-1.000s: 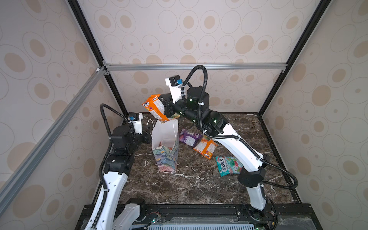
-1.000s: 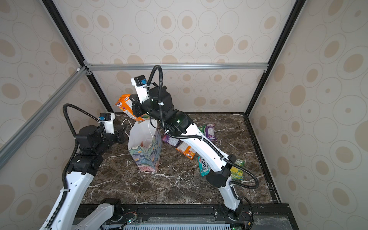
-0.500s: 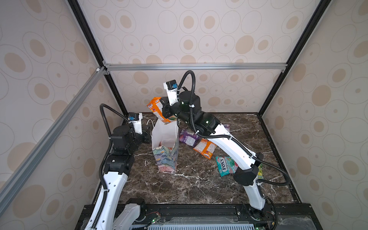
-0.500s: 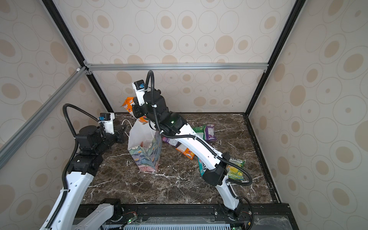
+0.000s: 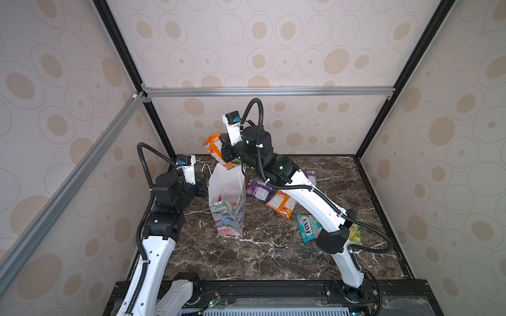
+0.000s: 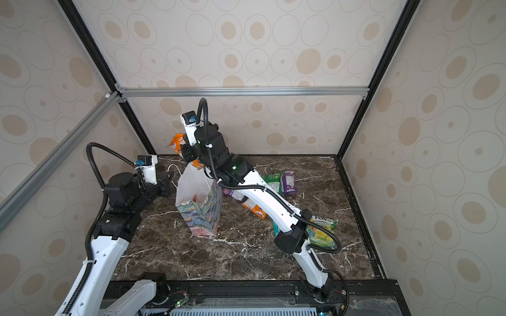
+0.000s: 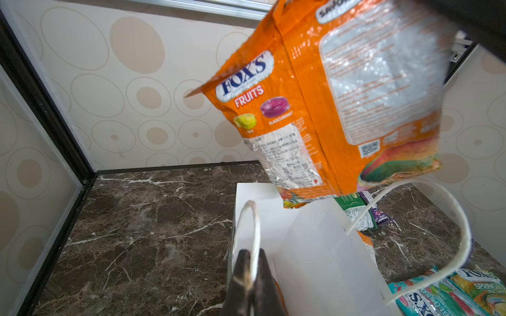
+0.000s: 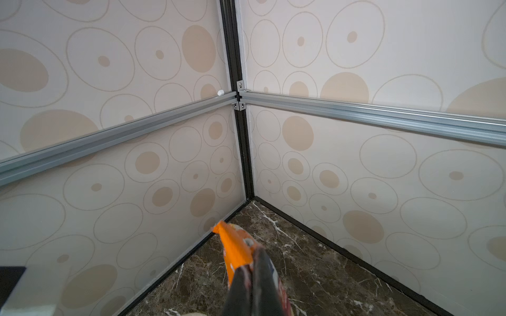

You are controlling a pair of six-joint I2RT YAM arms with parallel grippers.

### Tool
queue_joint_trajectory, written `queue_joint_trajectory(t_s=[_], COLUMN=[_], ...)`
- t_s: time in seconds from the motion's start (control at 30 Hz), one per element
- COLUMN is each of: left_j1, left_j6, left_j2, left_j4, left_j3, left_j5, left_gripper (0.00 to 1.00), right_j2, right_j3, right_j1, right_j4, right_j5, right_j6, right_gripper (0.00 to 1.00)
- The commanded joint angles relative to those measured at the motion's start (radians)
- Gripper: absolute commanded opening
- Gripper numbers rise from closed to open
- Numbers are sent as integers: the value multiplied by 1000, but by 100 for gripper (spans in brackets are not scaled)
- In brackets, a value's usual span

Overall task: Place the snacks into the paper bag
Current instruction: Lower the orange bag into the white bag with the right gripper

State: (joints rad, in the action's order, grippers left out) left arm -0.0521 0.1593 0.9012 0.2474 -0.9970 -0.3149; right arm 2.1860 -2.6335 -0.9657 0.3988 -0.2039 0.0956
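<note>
Overhead, the right gripper clamps the orange packet, which hangs tilted, its lower edge at the far rim of the open, upright bag. The left gripper pinches a cord handle at the bag's left rim. A purple packet lies just right of the bag; marble table stretches in front to the frame edge.

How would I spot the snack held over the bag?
Find the tall floral paper bag mid-table. Above its open mouth the right gripper pinches an orange FOX'S Fruits packet. Unlike the other orange packet lying flat, it hangs in the air.
</note>
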Motion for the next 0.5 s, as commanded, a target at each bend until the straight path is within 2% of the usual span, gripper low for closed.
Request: queue_joint_trajectory(t_s=[0.0, 0.23, 0.47], left_j1=[2, 3, 3], left_j6=[-4, -4, -5], left_j2=[-9, -9, -9], left_j4=[-14, -14, -13], left_j3=[-4, -4, -3], left_j5=[2, -1, 2], left_gripper=[3, 3, 3], right_j2=[-33, -8, 39], right_j3=[-25, 4, 5], right_j1=[-8, -6, 13], right_j4=[-113, -171, -157], right_j5=[15, -1, -3], right_j6=[-26, -35, -5], right_gripper=[0, 0, 0])
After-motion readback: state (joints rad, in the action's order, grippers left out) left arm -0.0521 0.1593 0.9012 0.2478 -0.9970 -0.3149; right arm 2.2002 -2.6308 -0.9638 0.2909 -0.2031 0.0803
